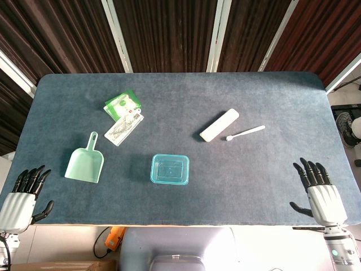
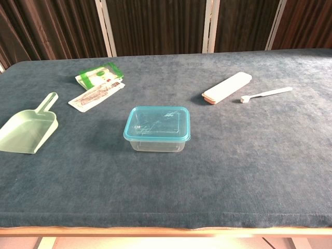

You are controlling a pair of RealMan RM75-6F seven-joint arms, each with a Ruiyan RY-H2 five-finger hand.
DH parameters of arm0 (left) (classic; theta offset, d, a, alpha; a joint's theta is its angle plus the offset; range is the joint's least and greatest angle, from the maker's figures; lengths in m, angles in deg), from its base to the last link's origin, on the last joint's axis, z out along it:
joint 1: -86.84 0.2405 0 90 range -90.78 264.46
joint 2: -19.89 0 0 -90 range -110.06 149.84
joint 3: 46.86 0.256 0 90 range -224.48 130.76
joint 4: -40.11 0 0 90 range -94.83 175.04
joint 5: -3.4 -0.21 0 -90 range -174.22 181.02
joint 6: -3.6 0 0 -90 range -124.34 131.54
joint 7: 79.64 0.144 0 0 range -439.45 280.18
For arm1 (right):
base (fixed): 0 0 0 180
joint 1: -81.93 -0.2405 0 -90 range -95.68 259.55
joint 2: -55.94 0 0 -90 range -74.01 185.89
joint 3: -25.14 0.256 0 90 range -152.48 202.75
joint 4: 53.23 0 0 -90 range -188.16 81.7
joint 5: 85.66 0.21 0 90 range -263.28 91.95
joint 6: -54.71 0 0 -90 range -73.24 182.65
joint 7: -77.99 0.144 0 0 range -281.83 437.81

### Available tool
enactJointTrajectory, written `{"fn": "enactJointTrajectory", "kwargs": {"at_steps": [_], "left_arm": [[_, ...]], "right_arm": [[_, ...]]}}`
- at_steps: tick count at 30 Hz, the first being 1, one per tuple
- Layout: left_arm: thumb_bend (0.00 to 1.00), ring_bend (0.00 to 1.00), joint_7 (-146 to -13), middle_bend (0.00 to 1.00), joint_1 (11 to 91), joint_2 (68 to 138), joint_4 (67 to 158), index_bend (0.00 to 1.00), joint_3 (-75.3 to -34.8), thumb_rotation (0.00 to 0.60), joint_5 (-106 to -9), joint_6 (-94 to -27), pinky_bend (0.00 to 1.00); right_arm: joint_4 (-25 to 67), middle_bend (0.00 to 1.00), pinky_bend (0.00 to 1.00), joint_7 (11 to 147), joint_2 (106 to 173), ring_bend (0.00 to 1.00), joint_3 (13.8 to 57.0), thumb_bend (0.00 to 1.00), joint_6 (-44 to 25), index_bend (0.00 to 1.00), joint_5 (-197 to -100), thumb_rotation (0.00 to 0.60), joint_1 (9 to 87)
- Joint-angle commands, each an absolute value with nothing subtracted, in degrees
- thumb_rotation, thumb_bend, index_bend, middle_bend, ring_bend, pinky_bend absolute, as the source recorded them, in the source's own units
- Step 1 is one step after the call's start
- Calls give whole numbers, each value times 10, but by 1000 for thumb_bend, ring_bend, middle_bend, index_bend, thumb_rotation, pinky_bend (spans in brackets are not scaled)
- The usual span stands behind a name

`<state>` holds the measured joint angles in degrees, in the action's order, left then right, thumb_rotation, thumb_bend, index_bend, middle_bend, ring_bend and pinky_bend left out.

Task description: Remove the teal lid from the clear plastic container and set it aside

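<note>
Starting from rest: both hands sit at the near edge of the table [image 1: 180, 96], well apart from everything on it. Left hand [image 1: 22, 197] at the near-left corner, fingers apart, holding nothing. Right hand [image 1: 320, 195] at the near-right corner, likewise spread and empty. Neither shows in the chest view.

Clear plastic container [image 2: 155, 139] stands upright near the middle of the table, a little toward the near edge, roughly between the two hands. Teal lid [image 2: 157, 123] is on it, seated flat and square all round as far as the chest view shows. No lifting tab can be made out.

Judged step: reach in, lid not yet touched. A two-hand approach looks soundest: one hand pressing or bracing the container wall low down, the other catching the lid rim at a corner and peeling upward rather than pulling straight up. The container looks light and empty, so unbraced it will likely rise with the lid or skid on the cloth.

Set-down spot: bare cloth to the right of the container looks suitable. Keep off the green scoop [image 1: 85, 164] to its left, and stay short of the white case [image 1: 219, 125] and small brush [image 1: 246, 132] farther back on the right.
</note>
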<state>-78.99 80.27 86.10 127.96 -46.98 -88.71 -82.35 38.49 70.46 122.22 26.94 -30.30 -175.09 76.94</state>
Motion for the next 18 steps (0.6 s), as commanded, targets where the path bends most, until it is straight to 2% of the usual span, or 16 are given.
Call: {"fn": "enactJointTrajectory", "kwargs": {"at_steps": [1, 6, 11, 18], "left_arm": [[338, 0, -792, 0, 803, 860, 1282, 0, -465, 600, -894, -823, 5], [328, 0, -823, 0, 782, 874, 1272, 0, -454, 600, -931, -808, 5], [317, 0, -916, 0, 712, 909, 1245, 0, -440, 600, -1002, -754, 1], [300, 0, -944, 0, 627, 996, 1216, 0, -469, 600, -1013, -686, 0]], "right_arm": [[386, 0, 0, 705, 1221, 0, 268, 85, -305, 0, -1754, 600, 771], [387, 0, 0, 703, 1220, 0, 262, 85, -303, 0, -1762, 600, 771], [389, 0, 0, 702, 1220, 0, 255, 85, -300, 0, -1774, 600, 769], [392, 0, 0, 706, 1218, 0, 249, 86, -296, 0, -1783, 600, 768]]}}
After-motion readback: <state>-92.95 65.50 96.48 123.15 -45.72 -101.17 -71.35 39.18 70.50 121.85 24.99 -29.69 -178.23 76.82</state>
